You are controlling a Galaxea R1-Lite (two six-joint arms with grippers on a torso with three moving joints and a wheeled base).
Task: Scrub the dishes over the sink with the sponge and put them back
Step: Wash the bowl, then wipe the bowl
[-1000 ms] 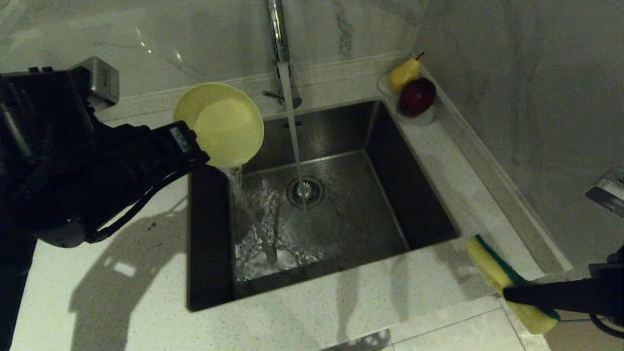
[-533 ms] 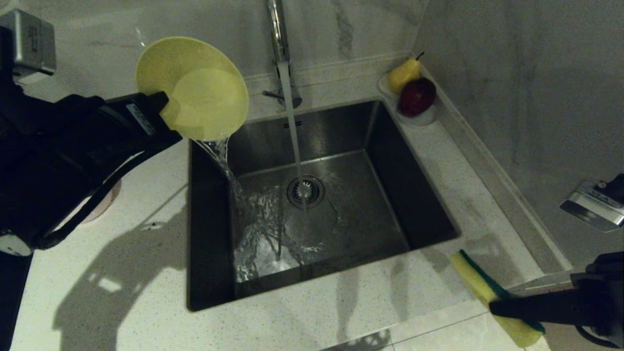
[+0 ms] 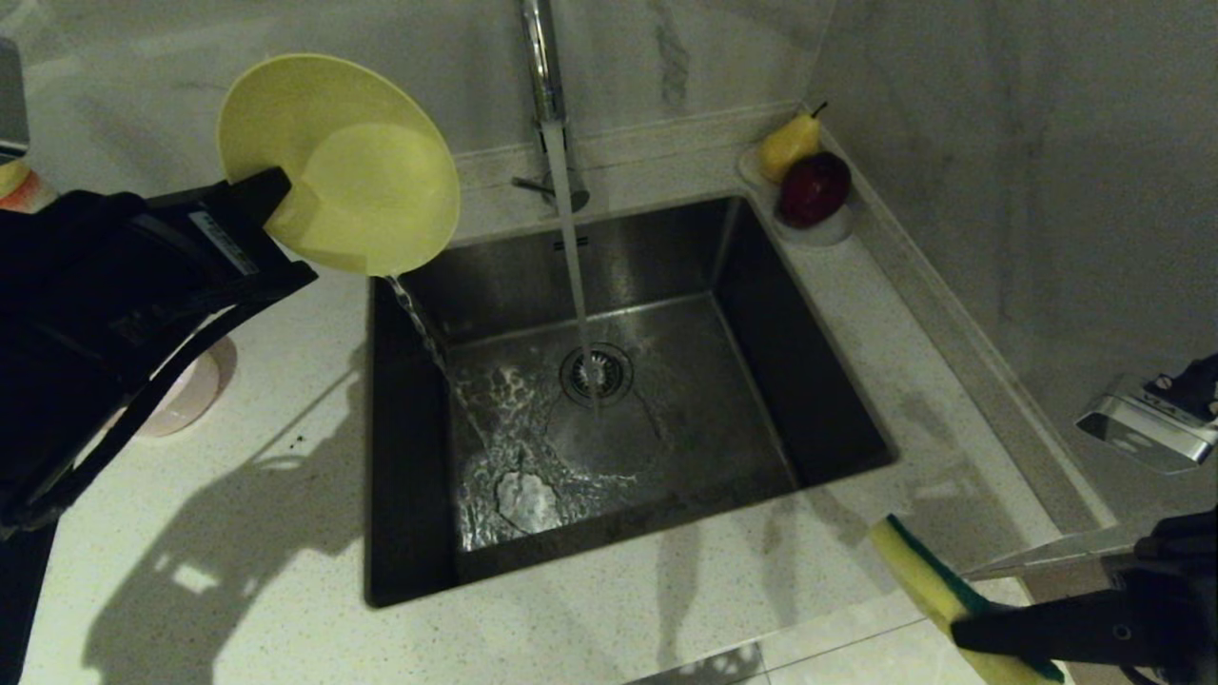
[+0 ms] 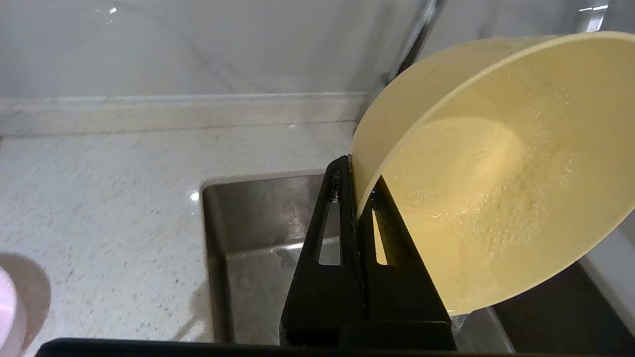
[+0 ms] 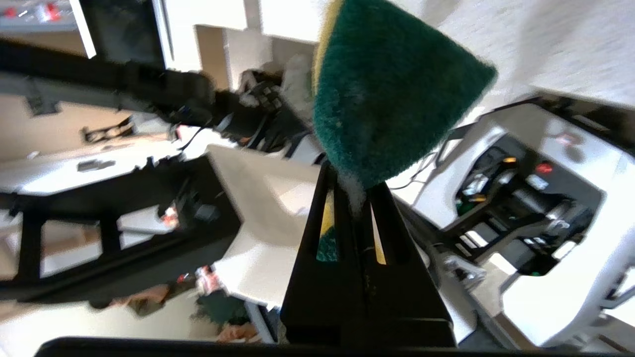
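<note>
Raised yellow bowl (image 3: pixel 338 162) — wrist view shows droplets.

I see the yellow bowl (image 3: pixel 338 162) at the upper left of the frame, tipped on its side, its wet inside facing me, a thin stream of water running off its low edge into the sink (image 3: pixel 609 400). The sponge (image 3: pixel 937 590), yellow with a green face, sits at the lower right.

Head view dim w/ hard arm shadows on counter (image 3: pixel 285 533); right wrist bg blurred
</note>
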